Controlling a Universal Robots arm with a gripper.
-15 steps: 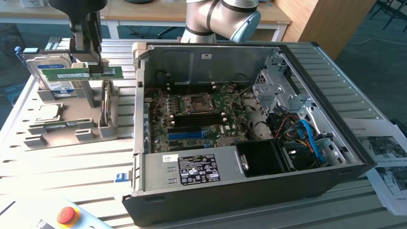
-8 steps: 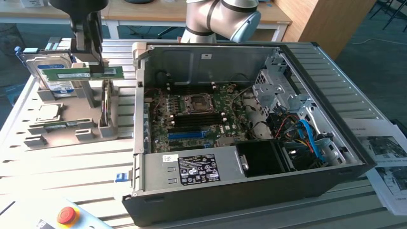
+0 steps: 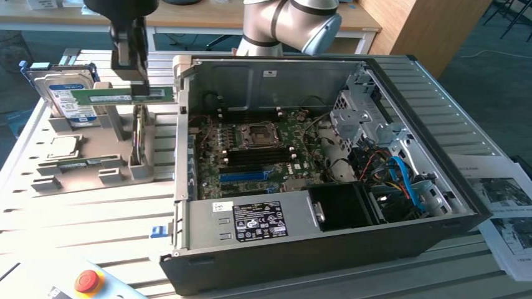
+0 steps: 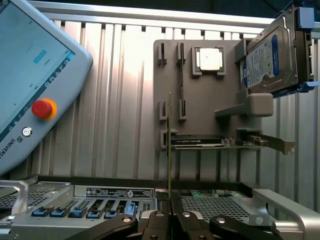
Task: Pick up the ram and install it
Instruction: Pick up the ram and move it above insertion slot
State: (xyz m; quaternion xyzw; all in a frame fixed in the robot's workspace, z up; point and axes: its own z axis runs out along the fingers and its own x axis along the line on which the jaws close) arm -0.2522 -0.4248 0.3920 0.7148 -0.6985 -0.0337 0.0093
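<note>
The ram (image 3: 108, 95) is a long green stick with a white label. It hangs level in the air above the grey parts holder (image 3: 83, 177), at the exterior view's left of the open computer case (image 3: 332, 218). My gripper (image 3: 139, 88) comes down from above and is shut on the stick near its end closest to the case. In the wrist view the ram (image 4: 169, 145) shows edge-on as a thin line rising from my gripper (image 4: 170, 220), whose black fingers (image 4: 157, 222) pinch it. The motherboard (image 3: 266, 146) lies bare inside the case.
The holder (image 4: 200, 110) carries a hard drive (image 3: 65, 93) (image 4: 270, 60), a silver CPU (image 3: 62, 146) (image 4: 209, 59), an expansion card (image 4: 200, 141) and another thin stick (image 4: 181, 75). A teach pendant (image 3: 83, 280) (image 4: 30, 75) lies near the front edge. Papers (image 3: 507, 205) sit at the exterior view's right.
</note>
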